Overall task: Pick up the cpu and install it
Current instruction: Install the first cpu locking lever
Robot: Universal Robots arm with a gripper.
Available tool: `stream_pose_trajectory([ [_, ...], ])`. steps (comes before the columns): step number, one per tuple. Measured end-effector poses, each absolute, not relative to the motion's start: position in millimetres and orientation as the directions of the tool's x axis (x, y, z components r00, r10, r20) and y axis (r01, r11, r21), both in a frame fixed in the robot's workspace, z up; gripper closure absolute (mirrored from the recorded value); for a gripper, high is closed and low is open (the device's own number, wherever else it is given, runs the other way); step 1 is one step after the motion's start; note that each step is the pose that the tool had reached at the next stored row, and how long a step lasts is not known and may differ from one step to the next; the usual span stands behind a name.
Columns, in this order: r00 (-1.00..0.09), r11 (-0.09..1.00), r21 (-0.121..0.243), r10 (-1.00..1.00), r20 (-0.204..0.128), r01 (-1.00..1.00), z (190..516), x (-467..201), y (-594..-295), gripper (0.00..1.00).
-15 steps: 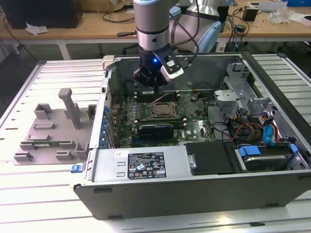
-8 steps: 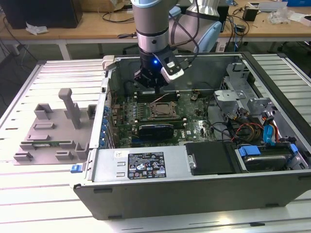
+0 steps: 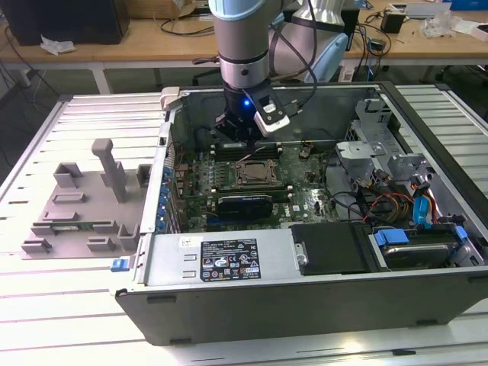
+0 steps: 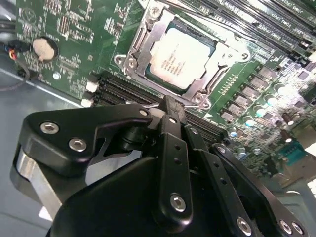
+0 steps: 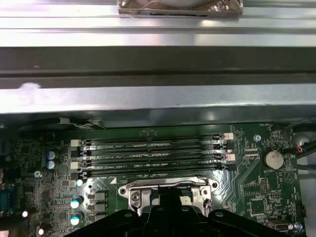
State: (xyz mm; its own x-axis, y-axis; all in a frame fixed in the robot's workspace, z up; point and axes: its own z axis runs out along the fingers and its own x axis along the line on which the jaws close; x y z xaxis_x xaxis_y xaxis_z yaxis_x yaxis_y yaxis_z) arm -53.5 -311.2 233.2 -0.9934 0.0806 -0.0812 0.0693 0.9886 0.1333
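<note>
The cpu (image 4: 181,58) lay flat inside the motherboard socket (image 4: 148,29), its silver-grey top showing within the metal frame in the second wrist view. From that lie, the seating step looked done or nearly so.

The gripper (image 4: 170,102) hung just above the socket's far edge, inside the open computer case (image 3: 229,305). Its black fingers (image 4: 173,148) were drawn together to a narrow tip with nothing between them, clear of the chip. In the exterior view the gripper (image 3: 242,130) stood just behind the socket (image 3: 255,172), close over the board.

The memory slots (image 5: 153,155) ran right beside the socket, and small capacitors (image 4: 256,121) stood near its other side. A sideways drift of the closed tip at that height could have scraped the socket frame or clipped those parts. A downward push off-centre could have tilted the chip and bent the contacts beneath; whether it sat fully level could not be told. The case wall behind the socket left little room for the wrist.
</note>
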Motion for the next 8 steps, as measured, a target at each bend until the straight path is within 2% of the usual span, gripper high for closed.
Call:
stream_pose_trajectory([
  [8,-0.990,0.985,0.134,0.117,-0.081,0.105,227.0,-53.5,-299.9,0.89],
])
